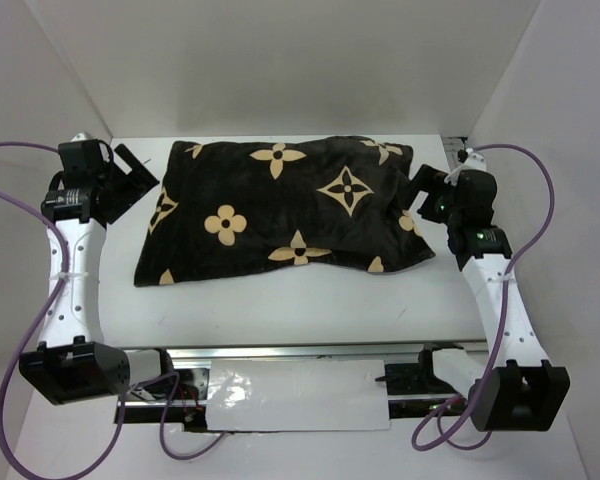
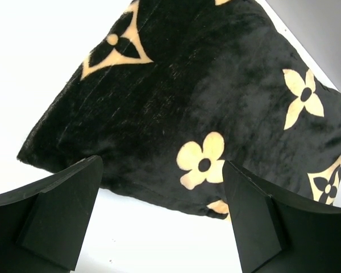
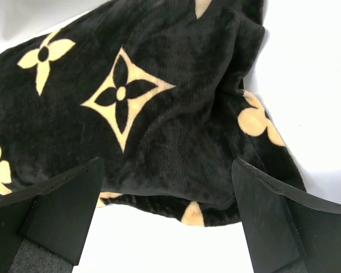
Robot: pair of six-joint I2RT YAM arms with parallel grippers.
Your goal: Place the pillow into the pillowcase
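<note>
Holding nothing with the left tool [image 1: 132, 178]: spread wide, hanging just off the left end of the pillowcase [image 1: 280, 215], apart from the cloth. From its own camera, left tool [image 2: 162, 165] gaping over the dark plush corner and a strip of bare white table [image 2: 153, 244], nothing between the two black fingers. Same story at the right tool [image 1: 425, 192]: wide apart, empty, poised at the right end of the pillowcase, near the cloth but, as far as can be told, not touching. Through the wrist view, right tool [image 3: 167, 164] framing a tan star print and a folded, creased corner of the pillowcase [image 3: 159, 114].

Outward from there: pillowcase lying flat across the far middle of the table [image 1: 280, 310], plump and rounded, not limp. No pillow in sight anywhere, no cream cloth peeking out at any visible edge. Judged from that fullness, probably inside already, so the main job looks done or nearly so. Impossible to tell which end is the open one, or whether it is fully covered. Perhaps left: smoothing the bunched right corner and the wavy near edge
</note>
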